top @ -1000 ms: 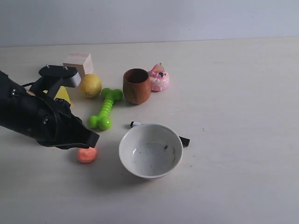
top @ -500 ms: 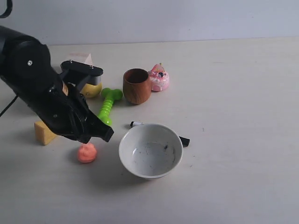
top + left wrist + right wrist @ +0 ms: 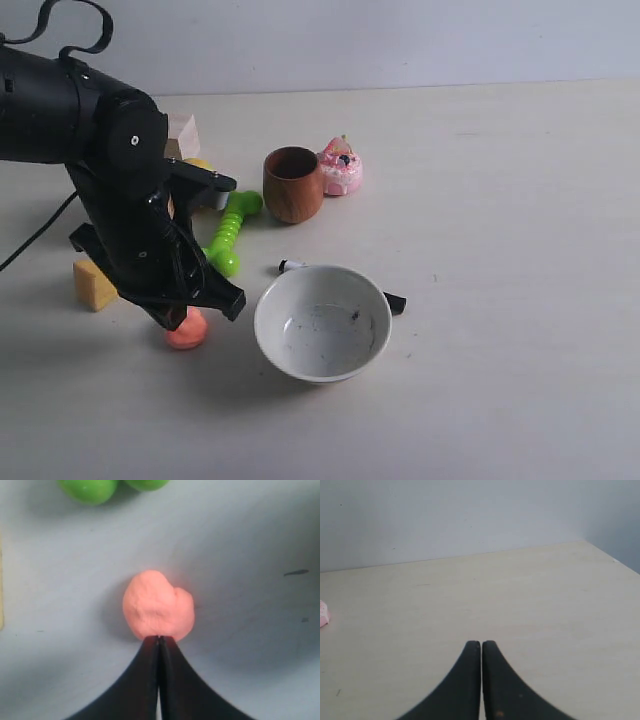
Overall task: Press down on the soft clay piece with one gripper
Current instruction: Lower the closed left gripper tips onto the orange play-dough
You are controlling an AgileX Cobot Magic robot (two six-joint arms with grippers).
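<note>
The left gripper [image 3: 159,641] has swung upright and come down over the soft clay piece [image 3: 157,605]. Its fingers [image 3: 142,685] are closed together and empty, tips at the clay's edge. The press looks about to start.

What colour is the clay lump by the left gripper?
Salmon-orange, matte. The clay lump shows best in the left wrist view.

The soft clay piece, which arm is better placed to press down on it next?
Left. The left gripper, jaws shut, hangs right over the soft clay piece, tips at its edge. The right gripper faces open table with no clay in its view.
</note>
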